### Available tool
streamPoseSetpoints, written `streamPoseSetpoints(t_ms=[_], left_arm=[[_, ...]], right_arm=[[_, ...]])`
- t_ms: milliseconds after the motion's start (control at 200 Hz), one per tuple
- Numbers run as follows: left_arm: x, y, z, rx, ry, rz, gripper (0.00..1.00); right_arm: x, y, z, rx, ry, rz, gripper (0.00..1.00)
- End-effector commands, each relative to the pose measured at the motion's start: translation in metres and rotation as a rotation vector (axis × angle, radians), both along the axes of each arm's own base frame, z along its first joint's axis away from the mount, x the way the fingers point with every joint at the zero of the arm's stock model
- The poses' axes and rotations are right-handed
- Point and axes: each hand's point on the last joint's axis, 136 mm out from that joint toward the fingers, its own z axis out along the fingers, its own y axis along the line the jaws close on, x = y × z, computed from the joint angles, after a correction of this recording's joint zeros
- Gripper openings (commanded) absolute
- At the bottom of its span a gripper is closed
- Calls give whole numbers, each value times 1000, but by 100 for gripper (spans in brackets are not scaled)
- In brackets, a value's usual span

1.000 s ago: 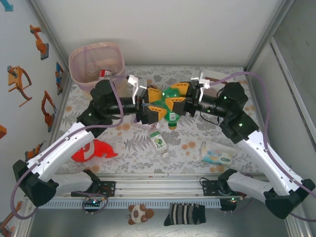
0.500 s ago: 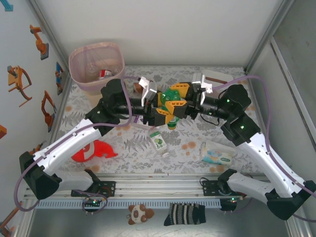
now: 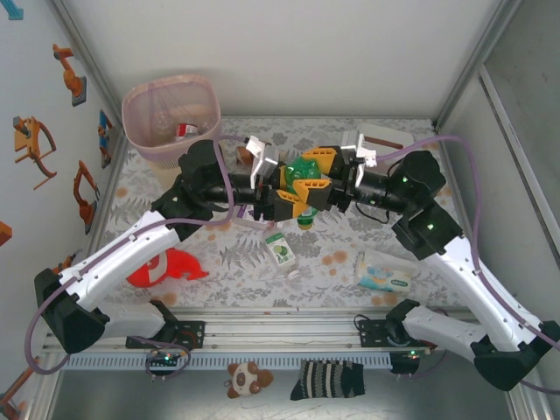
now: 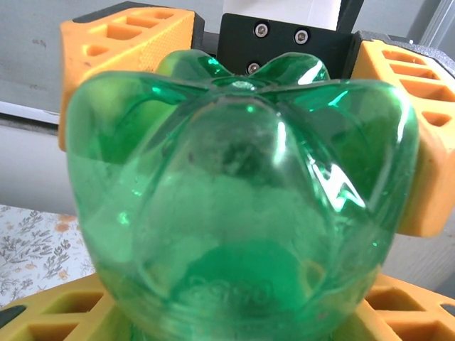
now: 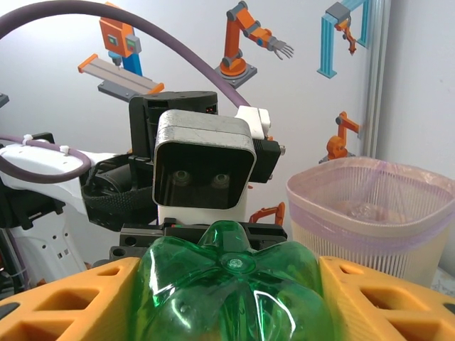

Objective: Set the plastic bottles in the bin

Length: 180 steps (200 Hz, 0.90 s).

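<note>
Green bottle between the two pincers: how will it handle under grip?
The green bottle looks empty, see-through, so likely light. Thin glossy walls may flex and slip under a squeeze. Round body would probably roll if dropped.

Bottle [image 3: 304, 169], centre frame: translucent green. Left hand [image 4: 231, 320], right hand [image 5: 231, 298]: orange, grid-patterned. Bin [image 3: 149, 147], upper left: pale pink. Worktop [image 3: 236, 254]: grey-white leaf print, orange blotches. Plush fish [image 3: 162, 267], lower left: red. Wipes pack [image 3: 383, 273], lower right: pale, blue print. Sock [image 3: 325, 378], bottom edge: black-white stripes.
</note>
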Motion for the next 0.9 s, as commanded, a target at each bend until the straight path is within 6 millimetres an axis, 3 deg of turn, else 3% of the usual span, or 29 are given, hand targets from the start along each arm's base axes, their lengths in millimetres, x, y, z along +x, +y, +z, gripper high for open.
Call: streamPoseSetpoints(t_ms=[0, 195, 376, 711, 896], left_arm=[[-3, 5, 15, -39, -72, 17, 51], [8, 14, 15, -29, -75, 83, 51], [36, 33, 14, -3, -69, 241, 49], [118, 106, 17, 170, -106, 778, 47], [160, 156, 31, 214, -65, 1027, 45]], right_arm=[[-10, -9, 17, 17, -46, -18, 67], [-12, -23, 16, 1, -60, -97, 74], [-17, -35, 19, -15, -87, -150, 75], [-20, -44, 18, -24, -93, -186, 75], [-20, -42, 17, -25, -86, -178, 75]])
